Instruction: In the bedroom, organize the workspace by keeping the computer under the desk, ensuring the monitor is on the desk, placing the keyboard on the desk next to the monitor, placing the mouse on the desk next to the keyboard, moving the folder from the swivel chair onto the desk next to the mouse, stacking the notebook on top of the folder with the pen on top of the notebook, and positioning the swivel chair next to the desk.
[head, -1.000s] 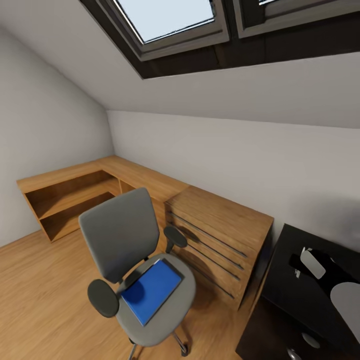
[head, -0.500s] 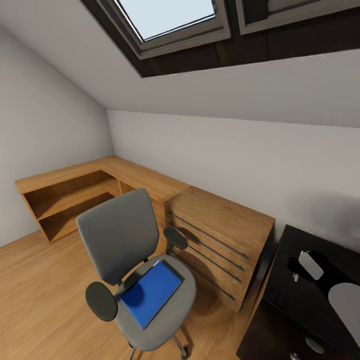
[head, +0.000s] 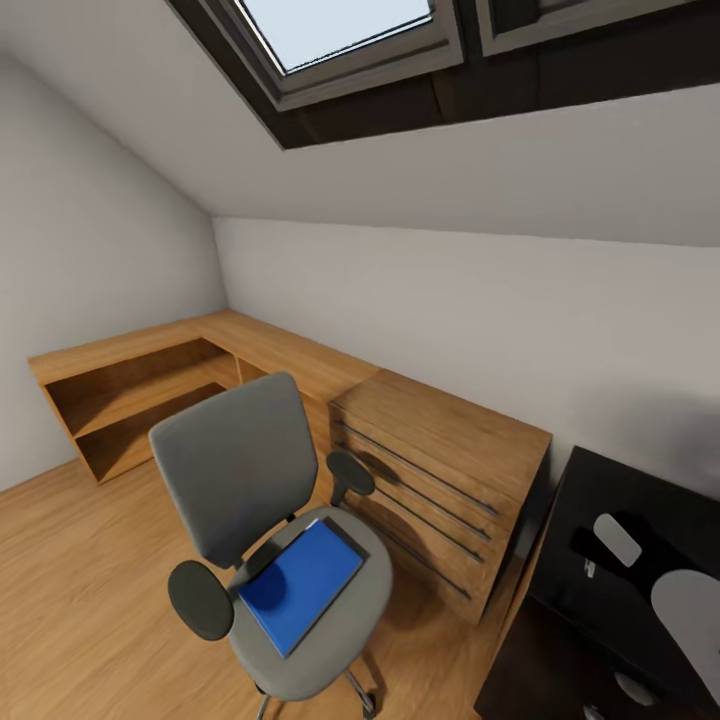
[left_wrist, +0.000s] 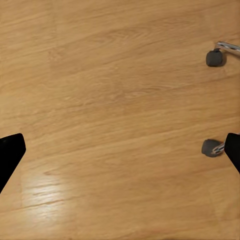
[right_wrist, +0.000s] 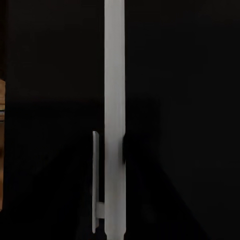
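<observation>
Daylight entered through the skylight (head: 340, 30); head view showed wide-angle edge distortion, the floor (left_wrist: 115, 100) a pale glare patch, right wrist view was dark

Folder (head: 299, 585) lying on the swivel chair (head: 262, 520) seat, dresser (head: 440, 470) just behind the chair, desk (head: 620, 600) under the right arm, chair castors beside the left gripper (left_wrist: 120, 150).

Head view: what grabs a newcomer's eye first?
The bright blue folder lying flat on the seat of the grey swivel chair, which stands on the wooden floor in front of a light wooden dresser. Above, a skylight cuts into the sloped ceiling. At the lower right, a corner of the black desk shows.
</observation>
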